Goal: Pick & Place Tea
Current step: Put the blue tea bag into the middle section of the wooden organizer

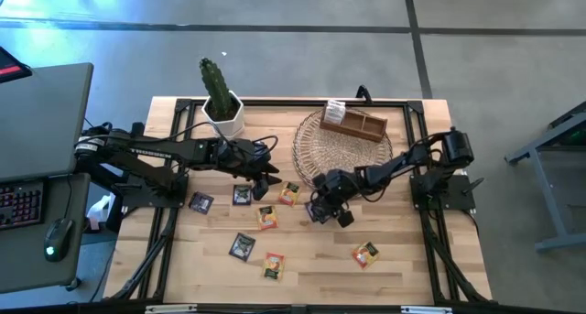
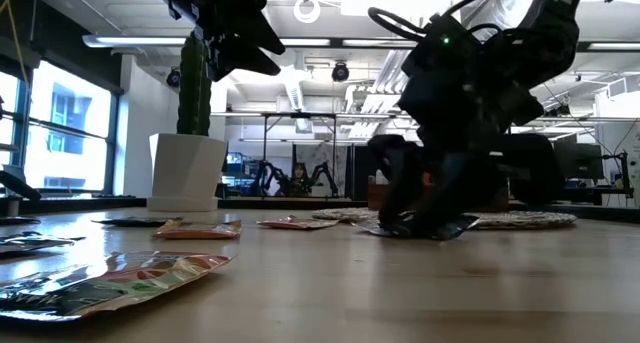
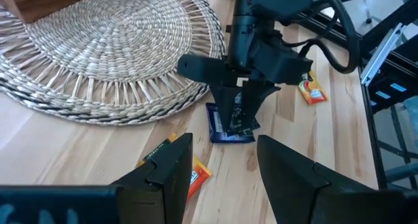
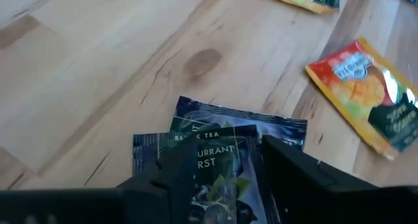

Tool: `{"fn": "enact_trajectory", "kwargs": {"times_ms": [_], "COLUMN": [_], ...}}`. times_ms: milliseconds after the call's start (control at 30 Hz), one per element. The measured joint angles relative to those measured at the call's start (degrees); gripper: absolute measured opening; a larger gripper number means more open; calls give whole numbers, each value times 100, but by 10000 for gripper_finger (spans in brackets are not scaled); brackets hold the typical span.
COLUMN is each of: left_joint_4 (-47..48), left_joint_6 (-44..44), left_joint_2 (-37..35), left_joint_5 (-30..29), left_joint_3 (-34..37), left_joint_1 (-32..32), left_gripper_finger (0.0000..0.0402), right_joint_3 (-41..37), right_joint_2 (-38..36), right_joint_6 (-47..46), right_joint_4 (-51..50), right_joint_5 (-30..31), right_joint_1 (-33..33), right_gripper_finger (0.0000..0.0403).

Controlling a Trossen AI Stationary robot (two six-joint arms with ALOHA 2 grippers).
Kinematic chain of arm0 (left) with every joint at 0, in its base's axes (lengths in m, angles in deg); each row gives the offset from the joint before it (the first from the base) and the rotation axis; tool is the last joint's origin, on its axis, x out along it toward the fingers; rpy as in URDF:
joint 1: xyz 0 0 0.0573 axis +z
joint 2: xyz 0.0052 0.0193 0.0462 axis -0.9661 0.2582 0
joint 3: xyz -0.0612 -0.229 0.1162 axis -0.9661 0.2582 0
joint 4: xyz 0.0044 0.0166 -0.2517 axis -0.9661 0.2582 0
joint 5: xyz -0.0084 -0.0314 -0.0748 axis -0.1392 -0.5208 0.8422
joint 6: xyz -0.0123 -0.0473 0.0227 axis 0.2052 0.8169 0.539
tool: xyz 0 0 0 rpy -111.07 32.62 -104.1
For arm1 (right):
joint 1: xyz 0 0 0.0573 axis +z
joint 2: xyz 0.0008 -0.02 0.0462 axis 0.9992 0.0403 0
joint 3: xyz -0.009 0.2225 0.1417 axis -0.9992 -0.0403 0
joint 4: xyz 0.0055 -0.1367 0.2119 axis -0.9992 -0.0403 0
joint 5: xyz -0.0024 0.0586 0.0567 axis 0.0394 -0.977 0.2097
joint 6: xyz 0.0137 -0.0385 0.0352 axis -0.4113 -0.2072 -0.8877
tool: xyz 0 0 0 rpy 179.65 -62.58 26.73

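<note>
Several small tea sachets lie flat on the wooden table (image 1: 403, 277), among them orange ones (image 1: 266, 217) (image 1: 365, 254) and dark ones (image 1: 242, 246) (image 1: 200, 202). Two dark blue sachets overlap near the mat's edge, the upper one (image 4: 225, 162) lying partly on the lower one (image 4: 261, 123). My right gripper (image 4: 228, 168) (image 1: 322, 210) slants down onto this pair, open, its fingers on either side of the upper sachet's printed face. My left gripper (image 3: 225, 155) (image 1: 268, 174) hangs open above the table left of centre and holds nothing. My right gripper's fingertips (image 3: 230, 117) come down at a slant from the table's right side, at the upper dark sachet (image 3: 240, 123). That sachet lies on the lower one on the table. Whether the fingers touch it I cannot tell.
A round wicker mat (image 1: 341, 149) carries a brown wooden compartment box (image 1: 354, 124) at the far right of centre. A cactus in a white pot (image 1: 222, 108) stands at the far left. An orange sachet (image 4: 366, 93) lies near the right gripper.
</note>
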Motion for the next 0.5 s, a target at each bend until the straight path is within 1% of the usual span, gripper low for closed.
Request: {"fn": "enact_trajectory", "kwargs": {"times_ms": [200,367,500], "left_joint_4": [-6,2,21], "left_joint_6": [-5,-9,-14], "left_joint_2": [24,86,85], "left_joint_5": [0,0,4], "left_joint_3": [-2,3,2], "left_joint_1": [1,0,1], "left_gripper_finger": [170,170,170], "right_joint_3": [4,-4,-27], "right_joint_2": [-4,-9,-209], "right_joint_6": [-458,-535,-767], "right_joint_4": [-231,-154,-115], "right_joint_5": [-72,-117,-50], "right_joint_1": [-50,-48,-48], "right_gripper_finger": [120,81,43]}}
